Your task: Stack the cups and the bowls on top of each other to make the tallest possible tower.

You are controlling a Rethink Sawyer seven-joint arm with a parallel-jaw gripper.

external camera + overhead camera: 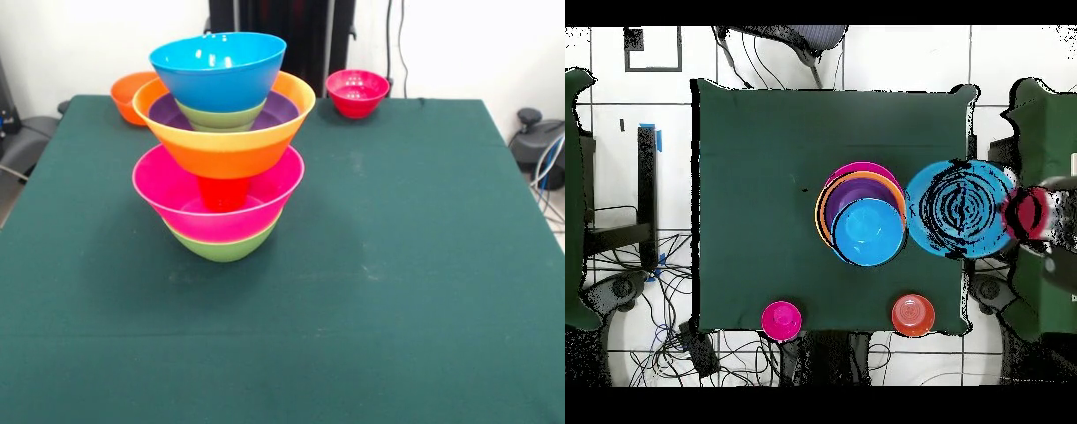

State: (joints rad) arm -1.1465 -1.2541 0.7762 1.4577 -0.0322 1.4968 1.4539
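Bright plastic tower (222, 146) stands mid-table, no gripper in the front view.
Blue bowl (218, 69) tops it; red cup (222, 192) sits inside the pink bowl (190, 199); two small bowls, orange (131, 94) and red-pink (357, 93), rest apart.

Tower (221, 146) stands on the tabletop (397, 265), left of centre in the front view. Bottom bowl (222, 246) carries a wider bowl (177, 190); a cup (222, 191) stands inside that, holding up a wide bowl (225, 150). Nested in it are two more bowls, then the top bowl (218, 71), tilted. Two single bowls sit at the far edge: one (130, 94) behind the tower toward the far-left corner, one (357, 93) right of centre.
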